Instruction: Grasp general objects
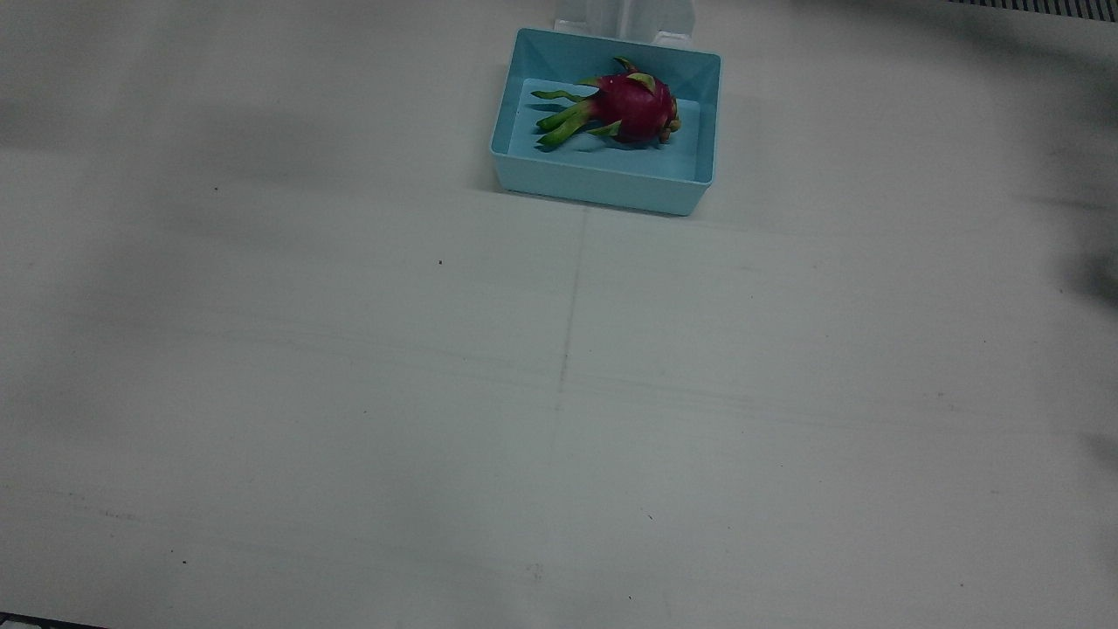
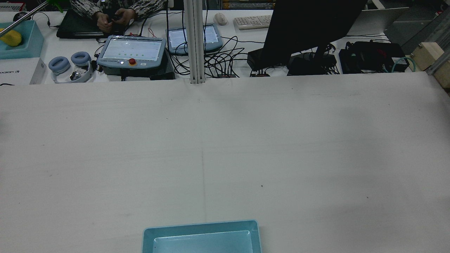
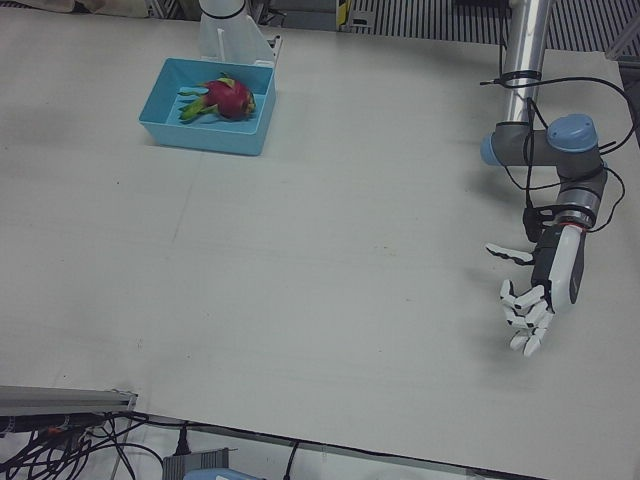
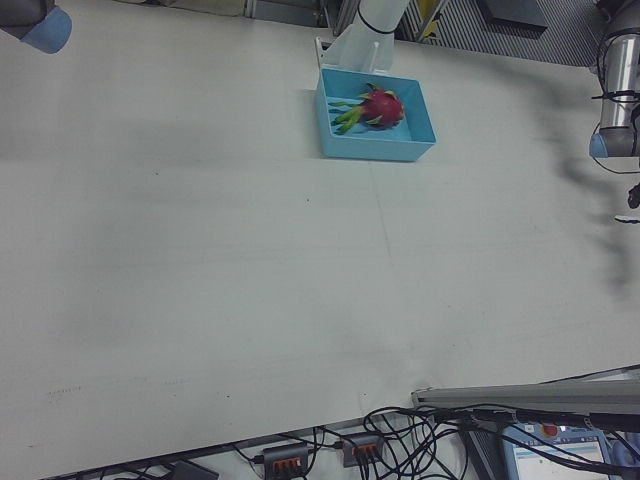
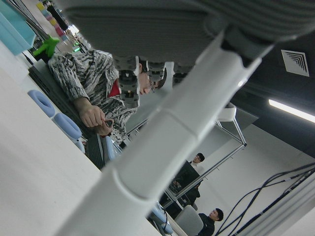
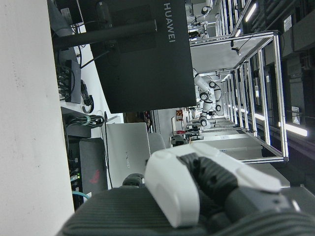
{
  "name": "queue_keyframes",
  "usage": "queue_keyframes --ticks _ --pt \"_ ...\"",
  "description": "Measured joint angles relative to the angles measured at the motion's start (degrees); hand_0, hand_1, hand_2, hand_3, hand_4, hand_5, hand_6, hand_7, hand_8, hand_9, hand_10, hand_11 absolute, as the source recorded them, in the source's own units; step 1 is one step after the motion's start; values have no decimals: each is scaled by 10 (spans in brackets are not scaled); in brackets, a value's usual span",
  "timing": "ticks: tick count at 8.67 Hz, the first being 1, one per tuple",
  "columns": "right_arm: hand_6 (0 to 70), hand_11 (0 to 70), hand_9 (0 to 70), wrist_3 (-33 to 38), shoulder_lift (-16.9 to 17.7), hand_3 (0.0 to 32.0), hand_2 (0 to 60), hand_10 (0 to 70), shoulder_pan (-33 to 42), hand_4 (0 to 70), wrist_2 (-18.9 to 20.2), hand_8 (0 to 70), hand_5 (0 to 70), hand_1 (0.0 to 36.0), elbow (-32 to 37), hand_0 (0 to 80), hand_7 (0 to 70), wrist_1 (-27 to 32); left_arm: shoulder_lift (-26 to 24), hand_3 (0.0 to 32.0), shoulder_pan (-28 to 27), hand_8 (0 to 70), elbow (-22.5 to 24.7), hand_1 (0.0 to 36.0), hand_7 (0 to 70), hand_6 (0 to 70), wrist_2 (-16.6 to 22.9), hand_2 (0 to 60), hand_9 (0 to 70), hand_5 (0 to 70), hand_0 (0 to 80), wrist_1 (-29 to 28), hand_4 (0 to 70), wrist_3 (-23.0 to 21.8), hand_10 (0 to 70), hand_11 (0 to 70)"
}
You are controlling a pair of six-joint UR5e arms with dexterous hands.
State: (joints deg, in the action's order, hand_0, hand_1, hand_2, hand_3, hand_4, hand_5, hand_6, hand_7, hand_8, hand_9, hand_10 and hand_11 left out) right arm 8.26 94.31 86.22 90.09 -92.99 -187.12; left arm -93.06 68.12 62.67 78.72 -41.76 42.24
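A pink dragon fruit (image 1: 633, 105) with green scales lies on its side in a light blue bin (image 1: 603, 188) at the robot's edge of the table. The left-front view shows the fruit (image 3: 228, 98) in the bin (image 3: 205, 135), and so does the right-front view, fruit (image 4: 381, 106) in bin (image 4: 375, 150). My left hand (image 3: 535, 300) hangs open over the table's far side, well away from the bin, fingers spread and pointing down. Only a white finger of my right hand (image 6: 206, 187) shows, in its own view, holding nothing that I can see.
A white pedestal (image 1: 624, 17) stands right behind the bin. Across the table's operator edge are teach pendants (image 2: 132, 51), a dark monitor (image 2: 309, 28), cables and a seated person's hands (image 2: 112, 17). My right arm's elbow (image 4: 35, 25) shows at a corner.
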Motion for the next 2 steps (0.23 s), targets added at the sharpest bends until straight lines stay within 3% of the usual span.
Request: queue_keyframes --ticks 1,2 --pt "0 0 0 0 0 0 0 0 0 0 0 0 0 0 0 0 0 0 0 0 0 41 -16 296 700 255 -21 600 146 700 0 1 392 17 83 130" --pt "0 0 0 0 0 0 0 0 0 0 0 0 0 0 0 0 0 0 2 0 2 41 -28 227 700 258 -36 600 148 700 0 -1 404 27 81 119"
